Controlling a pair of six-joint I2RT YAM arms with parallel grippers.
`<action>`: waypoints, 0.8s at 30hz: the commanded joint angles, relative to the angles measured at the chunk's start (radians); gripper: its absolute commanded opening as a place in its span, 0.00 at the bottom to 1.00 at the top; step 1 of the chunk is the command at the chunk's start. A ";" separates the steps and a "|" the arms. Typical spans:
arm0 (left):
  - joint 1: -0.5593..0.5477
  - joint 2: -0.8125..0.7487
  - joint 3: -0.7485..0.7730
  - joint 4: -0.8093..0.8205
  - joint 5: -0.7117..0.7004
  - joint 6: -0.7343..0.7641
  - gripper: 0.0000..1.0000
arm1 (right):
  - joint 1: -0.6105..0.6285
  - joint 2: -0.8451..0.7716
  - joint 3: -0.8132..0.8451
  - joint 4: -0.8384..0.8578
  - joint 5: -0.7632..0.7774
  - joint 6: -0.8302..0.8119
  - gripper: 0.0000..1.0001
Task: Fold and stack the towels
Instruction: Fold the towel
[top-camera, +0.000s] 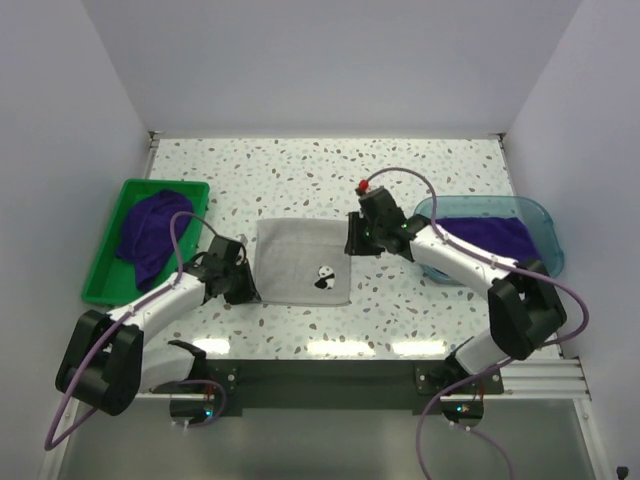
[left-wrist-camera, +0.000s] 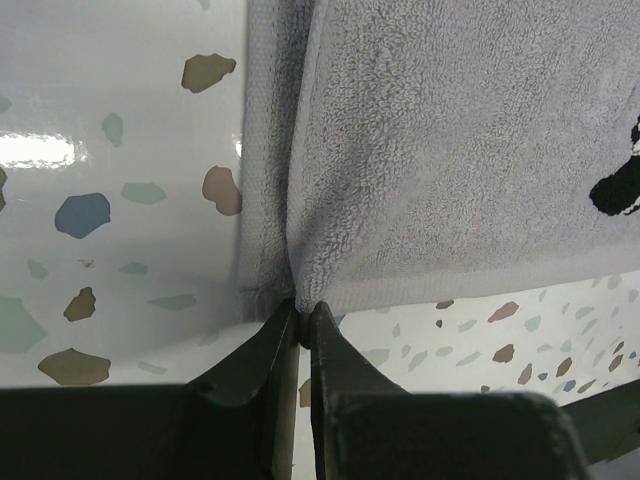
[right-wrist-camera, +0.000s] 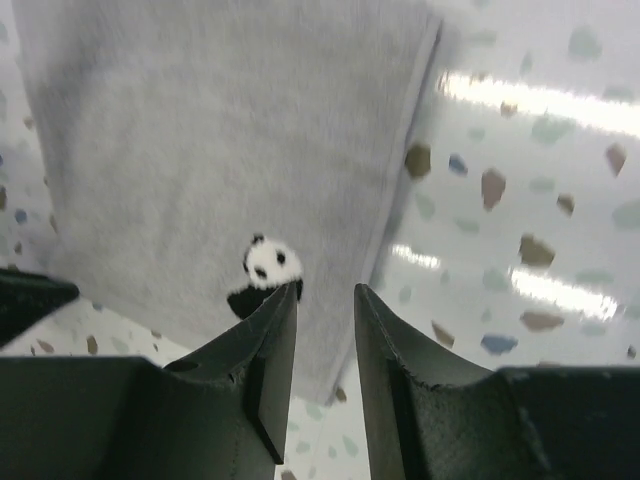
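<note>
A pale grey towel (top-camera: 298, 258) with a small panda patch (top-camera: 324, 277) lies flat in the middle of the table. My left gripper (top-camera: 247, 288) is at its near left corner, shut on a pinched fold of the towel's hem (left-wrist-camera: 300, 285). My right gripper (top-camera: 353, 243) hovers over the towel's right edge (right-wrist-camera: 395, 170), open, with nothing between its fingers (right-wrist-camera: 275, 330). The panda patch (right-wrist-camera: 262, 268) shows just beyond the right gripper's left fingertip. One dark purple towel (top-camera: 150, 232) is bunched in the green bin. Another purple towel (top-camera: 497, 236) lies in the teal tray.
The green plastic bin (top-camera: 100, 272) stands at the table's left side and the translucent teal tray (top-camera: 541, 214) at its right. White walls close in the back and both sides. Purple cables loop off both arms.
</note>
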 joint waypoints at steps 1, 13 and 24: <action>-0.004 -0.020 -0.001 -0.013 -0.006 0.023 0.03 | -0.050 0.080 0.107 0.094 0.012 -0.083 0.33; -0.004 -0.021 -0.007 -0.050 -0.024 0.024 0.00 | -0.096 0.433 0.287 0.292 -0.066 -0.079 0.28; -0.001 0.006 0.011 -0.140 -0.072 -0.058 0.00 | -0.131 0.493 0.256 0.255 -0.052 -0.065 0.28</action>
